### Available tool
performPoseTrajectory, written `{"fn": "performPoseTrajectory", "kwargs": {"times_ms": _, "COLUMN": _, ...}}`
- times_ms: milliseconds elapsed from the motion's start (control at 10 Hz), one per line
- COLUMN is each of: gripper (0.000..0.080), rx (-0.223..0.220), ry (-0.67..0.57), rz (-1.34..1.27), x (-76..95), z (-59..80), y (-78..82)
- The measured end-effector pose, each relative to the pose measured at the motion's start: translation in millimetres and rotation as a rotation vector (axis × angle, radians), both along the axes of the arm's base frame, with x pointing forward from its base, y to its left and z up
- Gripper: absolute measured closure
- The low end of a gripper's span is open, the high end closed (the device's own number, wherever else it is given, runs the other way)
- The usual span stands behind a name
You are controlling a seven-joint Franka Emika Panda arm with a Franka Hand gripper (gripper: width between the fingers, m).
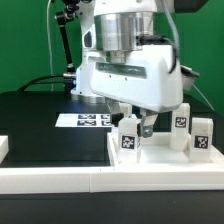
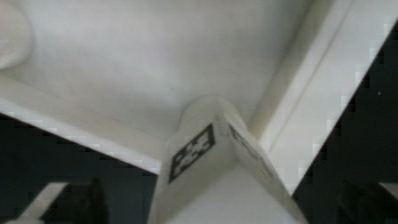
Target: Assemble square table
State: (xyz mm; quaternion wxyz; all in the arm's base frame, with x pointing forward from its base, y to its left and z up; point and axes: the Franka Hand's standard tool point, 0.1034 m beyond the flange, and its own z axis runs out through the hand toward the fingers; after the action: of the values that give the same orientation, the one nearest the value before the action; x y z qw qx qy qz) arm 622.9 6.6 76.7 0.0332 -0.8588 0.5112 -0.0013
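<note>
Hand is hanging released, fingers spread, just above a leg standing upright inside the tabletop. Two more legs are standing at about three o'clock from it in the exterior view. On the black counter, the marker board is lying at about nine o'clock of the hand. Wrist view is showing the tagged leg against the tabletop's raised rim

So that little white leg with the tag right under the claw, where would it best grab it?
Probably from straight above, pinching the upper part of the leg across its two flat sides. It stands upright on the table top, so the top end is free, and the open gripper already hangs over it. Neighbouring legs leave room.
</note>
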Motion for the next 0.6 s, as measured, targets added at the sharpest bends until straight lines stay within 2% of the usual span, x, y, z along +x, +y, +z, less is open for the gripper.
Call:
{"fn": "performPoseTrajectory", "kwargs": {"times_ms": 200, "gripper": 0.0151, "rx": -0.021, "ry": -0.006, "rz": 0.204, "x": -0.3, "z": -0.2, "y": -0.2}}
{"fn": "performPoseTrajectory", "kwargs": {"times_ms": 600, "gripper": 0.0151, "rx": -0.033, "ry": -0.018, "rz": 0.463, "x": -0.3, "z": -0.2, "y": -0.6}}
